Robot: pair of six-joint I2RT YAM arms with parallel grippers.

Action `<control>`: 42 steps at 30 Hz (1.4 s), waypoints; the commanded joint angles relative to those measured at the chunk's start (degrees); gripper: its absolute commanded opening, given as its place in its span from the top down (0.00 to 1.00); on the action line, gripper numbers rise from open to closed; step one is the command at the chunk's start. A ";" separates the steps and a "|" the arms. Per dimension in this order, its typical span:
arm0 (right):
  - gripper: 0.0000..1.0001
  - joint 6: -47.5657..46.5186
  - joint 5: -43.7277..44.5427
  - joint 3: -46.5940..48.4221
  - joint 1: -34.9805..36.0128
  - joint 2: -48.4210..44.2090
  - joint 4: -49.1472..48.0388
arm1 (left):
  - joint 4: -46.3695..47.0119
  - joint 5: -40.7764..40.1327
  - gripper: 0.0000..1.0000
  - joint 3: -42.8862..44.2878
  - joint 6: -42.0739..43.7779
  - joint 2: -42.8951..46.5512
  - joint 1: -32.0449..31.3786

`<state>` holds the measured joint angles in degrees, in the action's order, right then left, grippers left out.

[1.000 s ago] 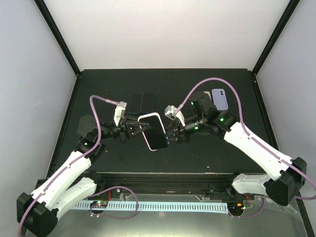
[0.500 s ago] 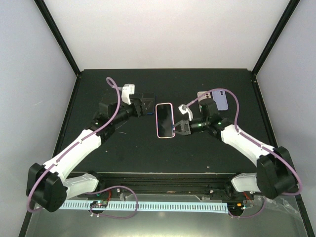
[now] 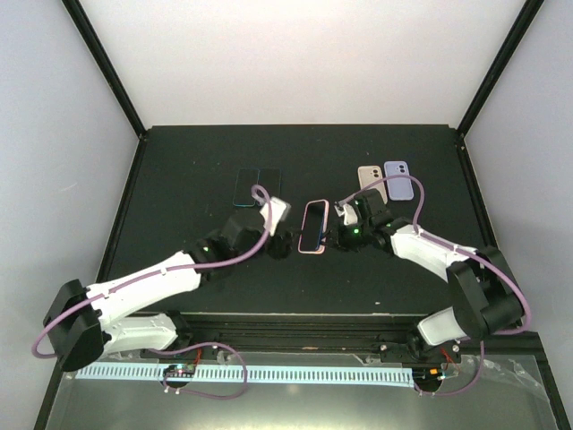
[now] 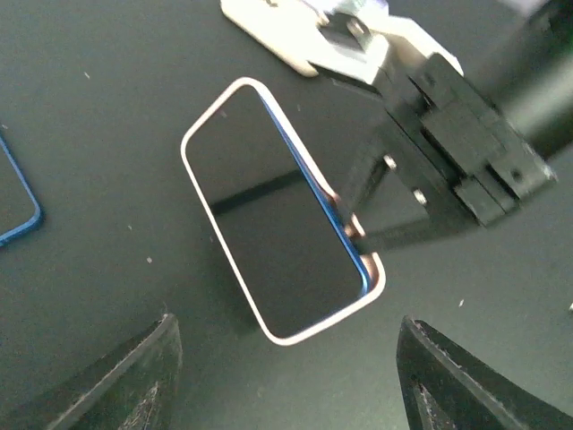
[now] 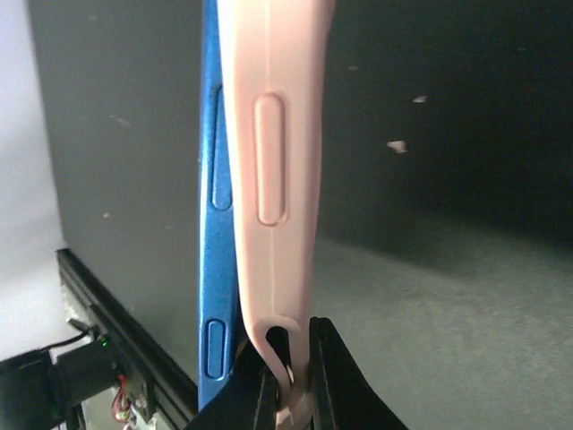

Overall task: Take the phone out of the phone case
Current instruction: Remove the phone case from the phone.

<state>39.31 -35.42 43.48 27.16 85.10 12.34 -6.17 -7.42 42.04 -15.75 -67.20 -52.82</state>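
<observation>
The phone (image 3: 312, 227) sits in a pale pink phone case (image 5: 269, 179), held face up and somewhat tilted above the black table. Its dark screen (image 4: 269, 242) faces the left wrist camera. Along one long side the phone's blue edge (image 5: 213, 224) stands clear of the case lip. My right gripper (image 5: 291, 385) is shut on that peeled lip of the case, and in the top view the right gripper (image 3: 330, 236) is at the case's right side. My left gripper (image 3: 279, 244) is open just left of the phone, touching nothing. Its two fingertips (image 4: 134, 381) frame bare table below the phone.
Two dark phones (image 3: 258, 186) lie side by side at the back left; one blue rim (image 4: 13, 202) shows in the left wrist view. A beige case (image 3: 367, 176) and a lilac case (image 3: 399, 180) lie at the back right. The table's front rail (image 3: 295, 324) runs below both arms.
My left gripper let go of the cased phone and opened, swung toward the back, then came back beside it. The right gripper carried the phone rightward and tilted it a little.
</observation>
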 commanded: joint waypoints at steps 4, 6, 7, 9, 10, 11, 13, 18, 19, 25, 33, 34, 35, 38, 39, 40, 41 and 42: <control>0.99 2.63 3.51 5.19 -0.09 5.55 2.12 | -1.82 -8.85 0.32 3.04 7.05 -9.93 -7.26; 0.99 2.92 3.60 5.33 -0.08 6.56 2.13 | -1.54 -9.69 0.32 4.35 8.46 -12.40 -8.08; 0.99 3.03 3.48 5.44 -0.09 7.11 2.04 | -1.31 -10.03 0.33 4.79 9.12 -13.51 -8.35; 0.99 3.00 3.35 5.70 -0.09 8.12 1.99 | -0.53 -10.58 0.34 5.59 10.14 -15.73 -8.59; 0.99 3.05 3.42 5.87 -0.09 8.53 2.13 | -0.37 -10.94 0.35 5.97 10.51 -16.74 -8.76; 0.99 3.00 3.36 6.03 -0.09 8.97 2.25 | -0.15 -11.40 0.35 6.36 10.94 -17.74 -8.98; 0.99 2.84 3.07 6.38 -0.10 9.60 2.57 | 0.27 -12.53 0.35 7.14 11.75 -19.40 -9.48; 0.99 3.00 1.82 6.94 -0.07 10.67 2.78 | -0.34 -18.23 0.36 9.88 13.71 -23.69 -10.97; 0.99 2.99 1.69 6.96 -0.05 10.74 2.78 | -0.33 -19.30 0.36 10.24 14.14 -24.29 -11.07; 0.99 3.10 1.15 6.33 -0.09 9.71 2.27 | 1.28 -24.65 0.42 11.26 16.93 -28.07 -11.34; 0.99 3.62 -1.08 5.55 -0.07 9.51 1.07 | 4.11 -26.98 0.43 11.92 19.93 -30.85 -11.50; 0.99 3.65 -1.16 5.56 -0.11 9.52 0.97 | 4.38 -26.59 0.42 11.90 20.04 -30.78 -11.59; 0.99 3.62 -1.34 5.53 -0.09 9.49 0.83 | 4.54 -26.34 0.41 11.73 20.14 -30.68 -11.73; 0.99 3.47 -1.59 5.29 -0.07 9.39 0.62 | 4.96 -26.10 0.40 11.00 20.34 -29.98 -12.03; 0.99 3.53 -1.85 5.11 -0.10 9.36 0.44 | 5.05 -26.52 0.40 10.89 20.41 -29.97 -12.00; 0.99 3.61 -2.03 5.02 -0.09 9.18 0.20 | 5.13 -27.38 0.41 10.98 20.48 -30.23 -11.97; 0.99 3.72 -2.21 4.89 -0.05 9.03 0.01 | 4.97 -28.44 0.41 11.35 20.48 -30.72 -12.04; 0.99 3.82 -2.46 4.82 -0.08 8.84 -0.12 | 4.85 -29.47 0.42 11.88 20.61 -31.39 -12.04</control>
<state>42.59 -34.76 48.69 27.11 95.57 15.22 -3.07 -32.77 51.62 3.49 -97.27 -64.53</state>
